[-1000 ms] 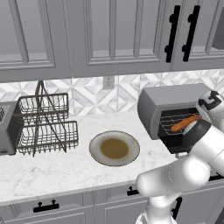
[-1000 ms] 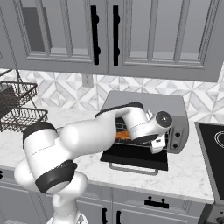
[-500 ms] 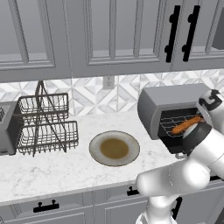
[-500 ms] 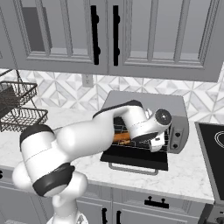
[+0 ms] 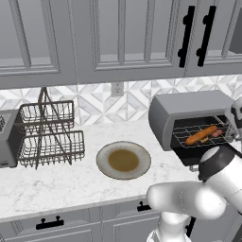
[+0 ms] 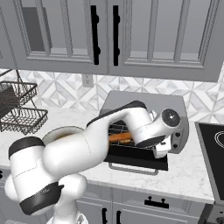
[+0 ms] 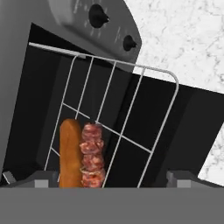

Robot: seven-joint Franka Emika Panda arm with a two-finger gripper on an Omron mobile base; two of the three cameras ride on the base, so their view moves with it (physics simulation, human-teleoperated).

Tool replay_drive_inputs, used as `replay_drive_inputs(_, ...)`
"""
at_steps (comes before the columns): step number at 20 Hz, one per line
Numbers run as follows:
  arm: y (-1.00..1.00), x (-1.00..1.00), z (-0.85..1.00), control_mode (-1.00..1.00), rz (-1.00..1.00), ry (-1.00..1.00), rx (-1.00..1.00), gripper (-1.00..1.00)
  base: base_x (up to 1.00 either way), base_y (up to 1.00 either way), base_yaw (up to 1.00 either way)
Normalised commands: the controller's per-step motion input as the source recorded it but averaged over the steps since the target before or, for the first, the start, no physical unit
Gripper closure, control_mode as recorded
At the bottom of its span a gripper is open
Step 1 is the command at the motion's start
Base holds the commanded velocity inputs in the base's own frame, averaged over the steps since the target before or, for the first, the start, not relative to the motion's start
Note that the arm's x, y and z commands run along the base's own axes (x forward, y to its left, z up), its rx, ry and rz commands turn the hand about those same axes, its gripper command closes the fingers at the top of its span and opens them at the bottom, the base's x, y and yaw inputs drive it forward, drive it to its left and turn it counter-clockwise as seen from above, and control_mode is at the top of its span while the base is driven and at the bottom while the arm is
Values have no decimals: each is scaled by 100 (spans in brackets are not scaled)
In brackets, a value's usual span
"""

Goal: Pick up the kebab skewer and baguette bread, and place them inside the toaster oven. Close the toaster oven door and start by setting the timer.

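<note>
The toaster oven stands with its door dropped open. On its wire rack lie the orange-tan baguette bread and, touching its side, the kebab skewer with red chunks. Both also show on the rack from the left base: the baguette and the skewer. My gripper hovers just outside the oven mouth, open, its fingertips spread wide and holding nothing. Two knobs sit on the oven's panel. From the right base my arm hides part of the oven.
A round plate sits mid-counter, bare. A wire dish rack and a grey slot toaster stand at the left. A black cooktop lies right of the oven. Upper cabinets hang overhead.
The jaws have spread apart and the skewer now lies free on the rack beside the baguette. The hand has eased back slightly from the oven mouth.
</note>
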Motion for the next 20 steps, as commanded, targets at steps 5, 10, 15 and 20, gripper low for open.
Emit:
replay_drive_inputs(5, 12, -19, 0, -100, -5, 48, 0, -100, 0, 0, 0)
replay_drive_inputs(10, -6, -21, -9, -100, 0, 46, 0, -100, 0, 0, 0)
replay_drive_inputs(15, -13, -41, -46, -100, 0, 18, 3, -100, 0, 0, 0)
replay_drive_inputs(20, 1, -9, -56, -100, 0, 6, 0, -100, 0, 0, 0)
